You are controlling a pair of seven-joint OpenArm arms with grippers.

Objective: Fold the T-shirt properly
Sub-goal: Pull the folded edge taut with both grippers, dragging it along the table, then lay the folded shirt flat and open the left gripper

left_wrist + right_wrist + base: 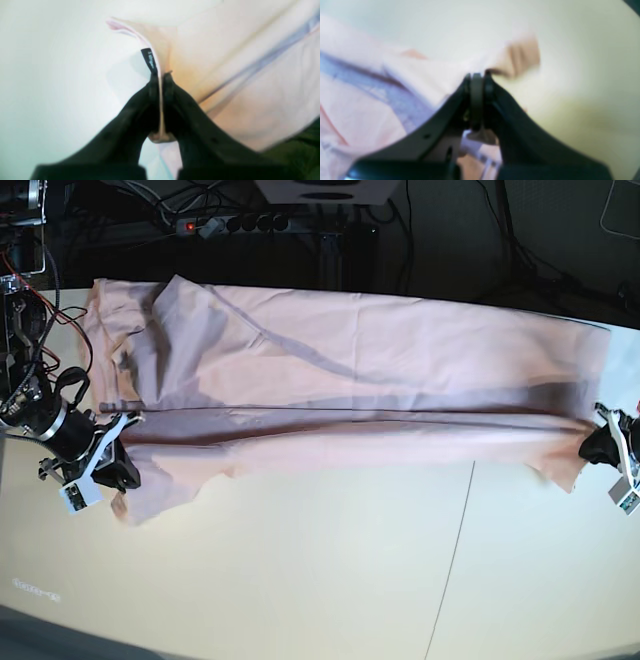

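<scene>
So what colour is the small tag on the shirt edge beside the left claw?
Black, with faint pale print: the small fabric tag, seen best in the left wrist view.

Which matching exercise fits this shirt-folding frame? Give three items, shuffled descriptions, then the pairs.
Items:
1. left gripper
2. right gripper
3. black label

Descriptions:
A. shut on T-shirt fabric at the base view's left end
B. small tag at the cloth edge just beyond the fingertips
C. shut on the T-shirt edge at the base view's right end

Pairs: 1-C, 2-A, 3-B
</scene>
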